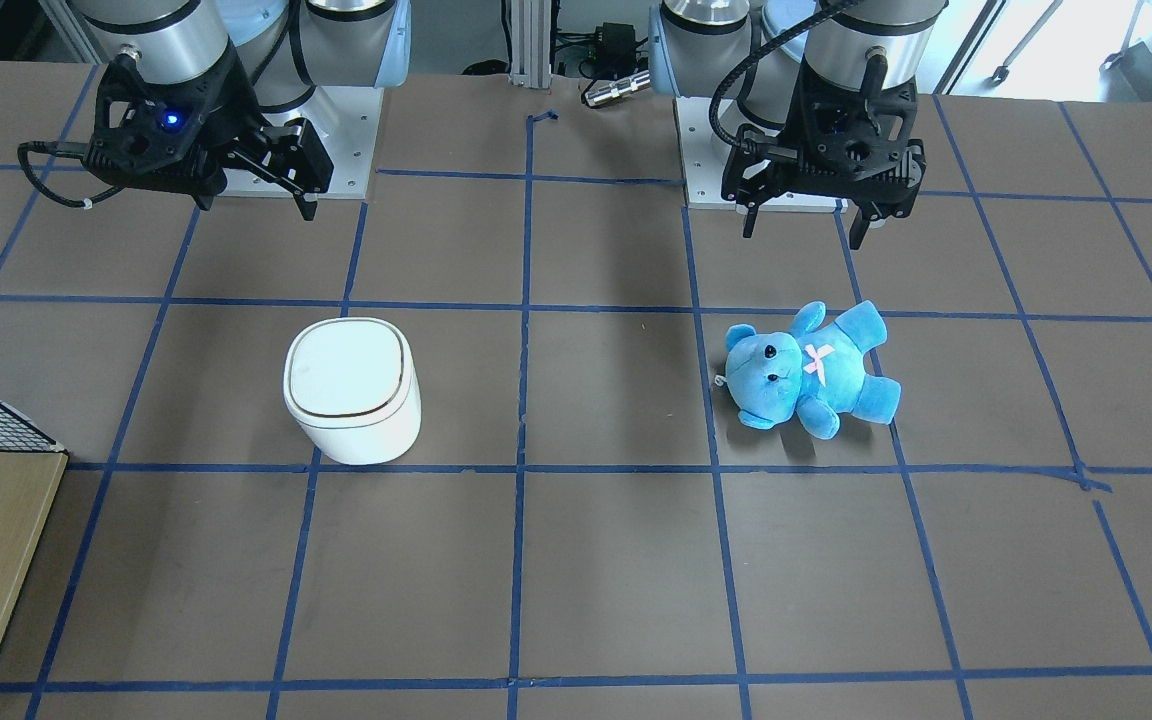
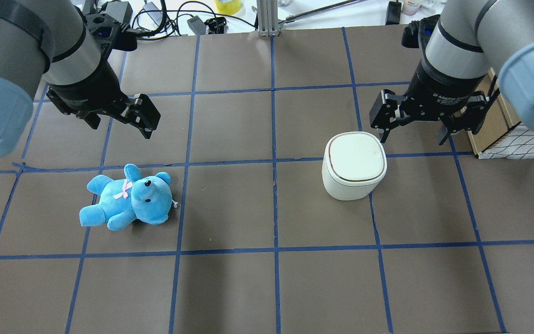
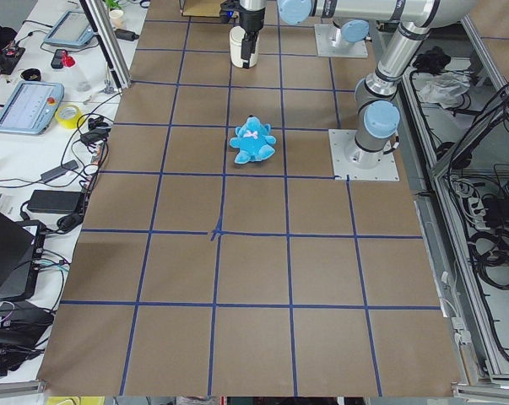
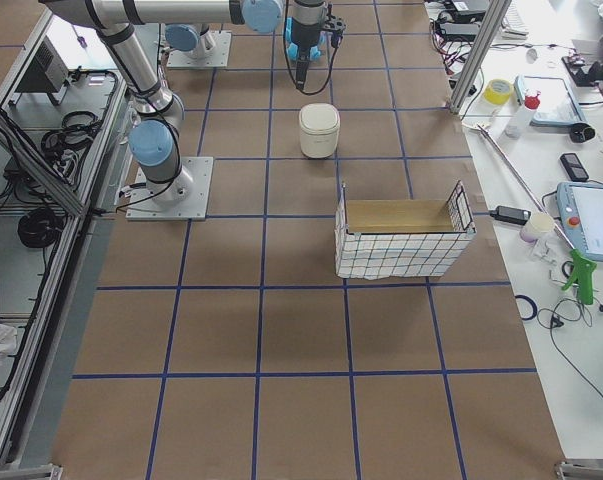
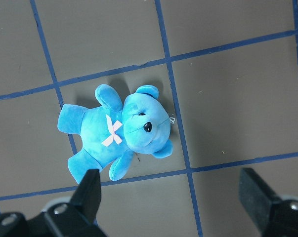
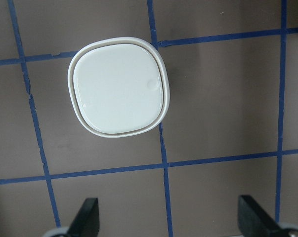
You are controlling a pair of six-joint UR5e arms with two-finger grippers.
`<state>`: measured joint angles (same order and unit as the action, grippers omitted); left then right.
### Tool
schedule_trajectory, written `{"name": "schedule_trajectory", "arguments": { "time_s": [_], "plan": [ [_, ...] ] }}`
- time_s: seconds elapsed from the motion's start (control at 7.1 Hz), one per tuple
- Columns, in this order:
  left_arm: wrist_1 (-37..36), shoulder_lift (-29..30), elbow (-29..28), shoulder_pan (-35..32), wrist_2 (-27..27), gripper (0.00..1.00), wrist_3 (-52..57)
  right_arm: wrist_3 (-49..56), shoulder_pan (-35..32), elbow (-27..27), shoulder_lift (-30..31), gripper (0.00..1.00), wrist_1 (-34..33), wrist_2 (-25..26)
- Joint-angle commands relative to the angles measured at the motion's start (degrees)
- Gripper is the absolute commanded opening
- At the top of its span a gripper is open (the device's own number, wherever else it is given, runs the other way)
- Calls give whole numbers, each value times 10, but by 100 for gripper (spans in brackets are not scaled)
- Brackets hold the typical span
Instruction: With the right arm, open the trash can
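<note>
The white trash can [image 1: 351, 390] stands upright on the table with its dark-ringed lid flat and closed. It also shows in the overhead view [image 2: 354, 164] and in the right wrist view [image 6: 118, 94]. My right gripper [image 2: 413, 137], with the blue light [image 1: 171, 120], hangs open and empty above the table. It is on the robot's side of the can and apart from it. My left gripper [image 2: 122, 130] is open and empty above the table beside a blue plush bear [image 2: 128, 197].
The bear [image 1: 806, 370] lies on its back on the robot's left half of the table. A wire basket with wooden panels [image 2: 503, 134] stands at the table edge on the robot's right, beyond the can. Blue tape lines grid the brown tabletop.
</note>
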<state>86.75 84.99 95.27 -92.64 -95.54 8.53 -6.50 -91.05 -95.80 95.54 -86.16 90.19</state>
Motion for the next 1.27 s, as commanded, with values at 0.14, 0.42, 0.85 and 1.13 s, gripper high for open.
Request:
{"name": "schedule_trajectory", "arguments": {
  "time_s": [0.14,0.42,0.85,1.13],
  "plan": [
    [0,0,0,0,0,100,0,0,0,-1,-1,100,-2,0],
    [0,0,0,0,0,100,0,0,-1,-2,-1,100,-5,0],
    [0,0,0,0,-1,100,0,-1,2,-3,-3,100,-8,0],
    [0,0,0,0,0,100,0,-1,1,-3,-3,100,-9,-1]
  ]
}}
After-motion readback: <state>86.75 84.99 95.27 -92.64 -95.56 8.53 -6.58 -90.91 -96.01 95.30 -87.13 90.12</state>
